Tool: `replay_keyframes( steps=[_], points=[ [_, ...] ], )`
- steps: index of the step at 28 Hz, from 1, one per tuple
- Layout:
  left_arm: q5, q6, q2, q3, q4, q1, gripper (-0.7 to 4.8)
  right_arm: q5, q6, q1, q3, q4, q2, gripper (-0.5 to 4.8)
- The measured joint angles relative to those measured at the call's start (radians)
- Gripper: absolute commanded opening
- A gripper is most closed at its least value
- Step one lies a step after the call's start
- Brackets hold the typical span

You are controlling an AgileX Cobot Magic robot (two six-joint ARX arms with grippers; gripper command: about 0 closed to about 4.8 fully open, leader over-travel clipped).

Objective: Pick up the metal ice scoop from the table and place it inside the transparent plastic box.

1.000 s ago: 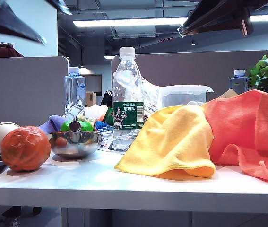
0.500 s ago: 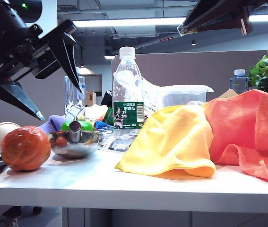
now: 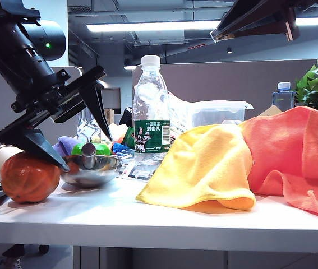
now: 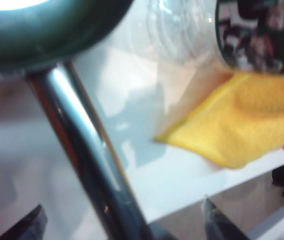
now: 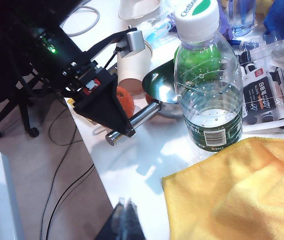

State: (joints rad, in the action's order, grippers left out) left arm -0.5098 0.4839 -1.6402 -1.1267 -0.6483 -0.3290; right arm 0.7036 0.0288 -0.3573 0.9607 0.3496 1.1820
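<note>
Exterior view: the left gripper [image 3: 83,134], jaws spread wide, straddles the metal ice scoop [image 3: 88,167] at the table's nine o'clock; it should centre on the handle before closing. The right gripper [image 5: 125,220], seemingly closed, waits overhead.

Orange ball [image 3: 28,177] and water bottle [image 3: 151,120] crowd the metal ice scoop [image 3: 89,168].

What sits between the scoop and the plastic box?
The water bottle stands between scoop and box in the exterior view; left gripper is open over the scoop.
</note>
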Motion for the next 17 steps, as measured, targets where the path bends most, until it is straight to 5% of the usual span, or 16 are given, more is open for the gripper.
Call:
replay_keyframes(
  steps=[11,14,17],
  points=[
    [0.004,0.026,-0.051,-0.001,0.097,0.0,3.89,0.0,0.0,0.0,0.0,0.0,0.0,-0.02],
    [-0.003,0.026,-0.06,-0.003,0.1,0.0,2.64,0.0,0.0,0.0,0.0,0.0,0.0,-0.02],
    [-0.003,0.027,-0.066,-0.002,0.104,0.0,2.63,0.0,0.0,0.0,0.0,0.0,0.0,-0.02]
  ],
)
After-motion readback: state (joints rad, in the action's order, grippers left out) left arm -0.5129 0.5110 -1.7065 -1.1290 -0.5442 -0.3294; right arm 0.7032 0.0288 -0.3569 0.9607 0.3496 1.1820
